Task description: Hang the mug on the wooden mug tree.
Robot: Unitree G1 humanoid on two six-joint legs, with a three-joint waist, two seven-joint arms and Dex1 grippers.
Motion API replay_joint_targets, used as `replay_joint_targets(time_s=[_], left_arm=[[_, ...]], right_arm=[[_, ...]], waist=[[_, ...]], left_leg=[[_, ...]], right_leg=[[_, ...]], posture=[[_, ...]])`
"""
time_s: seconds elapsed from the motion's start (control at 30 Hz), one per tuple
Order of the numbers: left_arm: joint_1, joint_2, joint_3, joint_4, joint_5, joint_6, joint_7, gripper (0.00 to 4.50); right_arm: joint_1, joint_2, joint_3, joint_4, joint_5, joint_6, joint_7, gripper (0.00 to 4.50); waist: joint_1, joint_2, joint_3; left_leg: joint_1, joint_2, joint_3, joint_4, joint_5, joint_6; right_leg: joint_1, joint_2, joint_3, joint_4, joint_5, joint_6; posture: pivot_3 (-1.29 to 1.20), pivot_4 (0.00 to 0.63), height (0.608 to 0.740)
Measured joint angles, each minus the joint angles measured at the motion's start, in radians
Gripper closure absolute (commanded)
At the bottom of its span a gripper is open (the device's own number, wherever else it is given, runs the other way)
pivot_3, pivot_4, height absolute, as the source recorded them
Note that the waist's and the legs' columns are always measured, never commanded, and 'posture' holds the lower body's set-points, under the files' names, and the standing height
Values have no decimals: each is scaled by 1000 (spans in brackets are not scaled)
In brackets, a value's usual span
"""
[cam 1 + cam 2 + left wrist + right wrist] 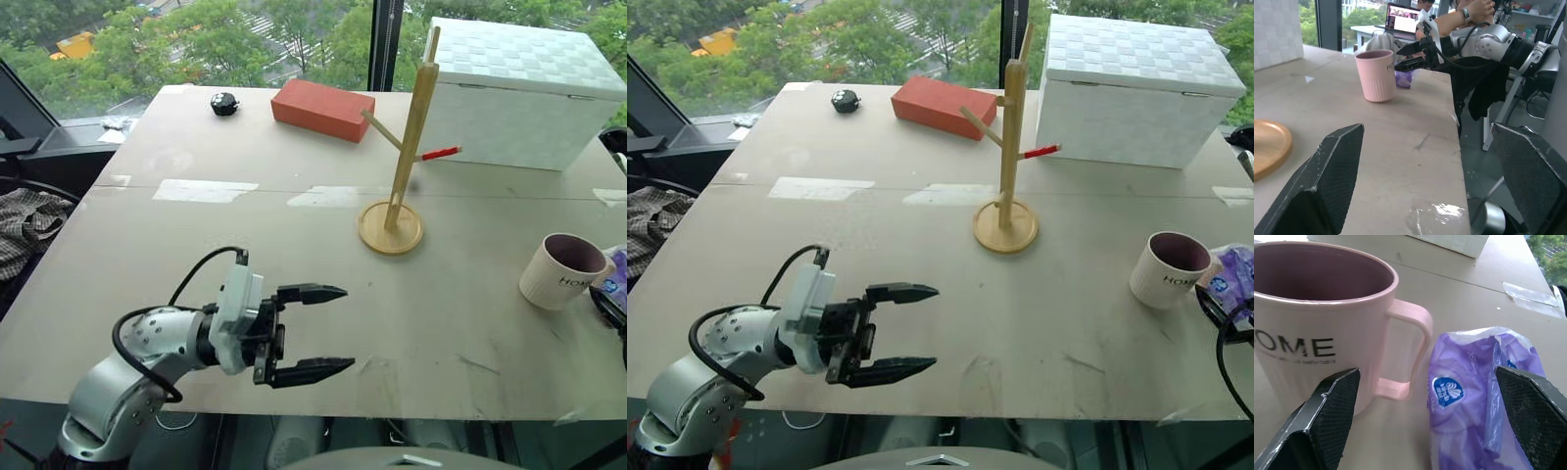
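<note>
Right gripper (1411, 55) hangs with its fingers spread wide just in front of the mug (1317, 328), holding nothing; the handle and a purple packet (1484, 391) lie between its fingers as its wrist camera sees them. That mug (562, 270) stands upright near the table's (245, 255) right edge, the packet touching or just beside it. Left gripper (312, 333) hovers over the near edge, pointing right, jaws apart and empty. Mid-table stands the mug tree (400, 157), pegs bare, well apart from the mug. Behind it sit a white box (519, 93), a red block (321, 109) and a small black object (224, 103)
</note>
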Motion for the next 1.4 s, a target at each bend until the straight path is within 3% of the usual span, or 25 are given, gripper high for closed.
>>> replay_joint_targets(time_s=[0.17, 0.57, 0.63, 0.73, 0.93, 1.17, 1.4], left_arm=[[-21, 0, 1, 85, 4, 0, -17, 232], [45, -9, 12, 88, 26, -36, -34, 232], [47, -8, 17, 87, 26, -39, -36, 0], [52, -1, 37, 87, 30, -43, -40, 0], [56, 4, 51, 81, 32, -46, -35, 0], [60, 1, 61, 77, 32, -46, -15, 0], [57, -90, 93, 86, 67, -111, 71, 0]], right_arm=[[-34, -12, 11, 46, -13, 5, 15, 33], [-209, -15, 156, 185, -70, -23, 40, 33], [-237, -15, 183, 219, -86, -40, 43, 567], [-285, -11, 225, 277, -107, -68, 47, 1565], [-325, -6, 269, 333, -128, -120, 63, 4374], [-349, -5, 269, 349, -116, -150, 91, 4477], [-410, 2, 275, 278, -42, -127, 149, 4477]], waist=[[-11, 0, 0], [-11, 0, 0], [-11, 0, 0], [-12, 0, 0], [-11, 1, 0], [-12, 0, 0], [-13, 1, 1]], left_leg=[[0, 0, 1, 1, 0, 0], [1, 0, 1, 2, 0, 0], [1, 0, 1, 2, 0, 0], [0, 0, 1, 2, 0, 0], [0, 0, 2, 2, 0, 0], [1, 0, 1, 2, 0, 0], [1, 1, 2, 2, 0, 0]], right_leg=[[1, 1, 2, 0, 1, 2], [1, 1, 3, 0, 2, 1], [1, 1, 3, 0, 2, 1], [1, 1, 3, 0, 4, -1], [1, 1, 4, 0, 4, -1], [1, 1, 4, 0, 4, -1], [1, 1, 4, 0, 5, 0]], posture=[[0, 150, 740], [0, 150, 740], [0, 150, 740], [0, 150, 740], [0, 150, 740], [0, 150, 740], [0, 150, 740]])
